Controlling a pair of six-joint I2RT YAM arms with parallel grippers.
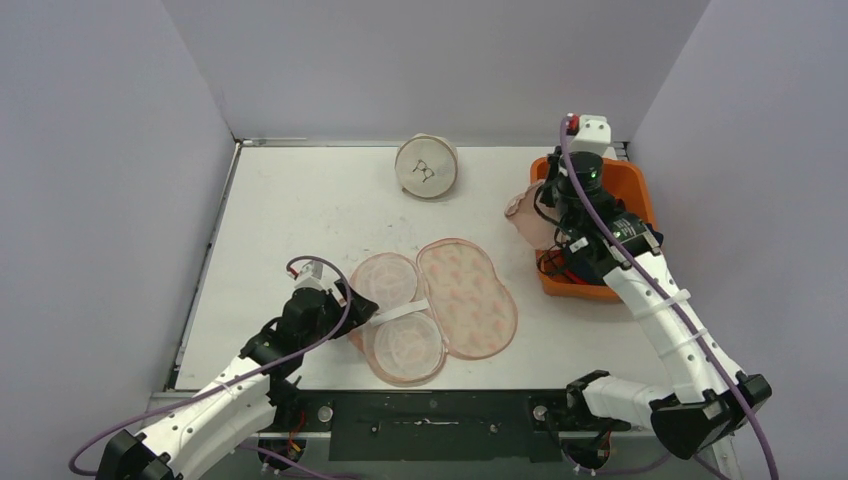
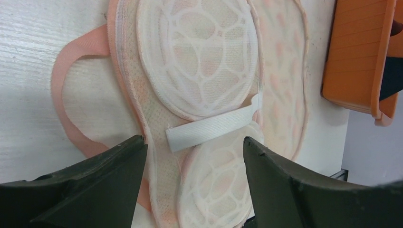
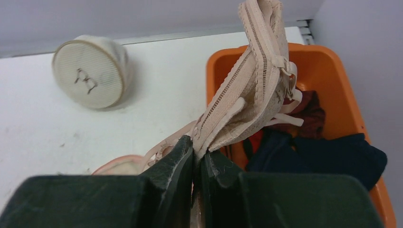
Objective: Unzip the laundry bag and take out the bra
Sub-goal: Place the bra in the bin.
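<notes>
My left hand (image 2: 194, 145) hovers released over the near-left edge of the unzipped laundry bag (image 1: 455, 300), which lies spread flat on the desk (image 1: 300, 200). Farther right, my right hand (image 3: 197, 154) is clenched on the bra (image 3: 254, 90), holding it over the clothes-filled orange bin (image 3: 332, 76). A round mesh case (image 1: 427, 168) sits far back.

Top camera is looking down on the whole table (image 1: 300, 200); wrist cameras are peering close past their fingers (image 2: 95, 190) — both catching the orange bin (image 2: 356, 52).
</notes>
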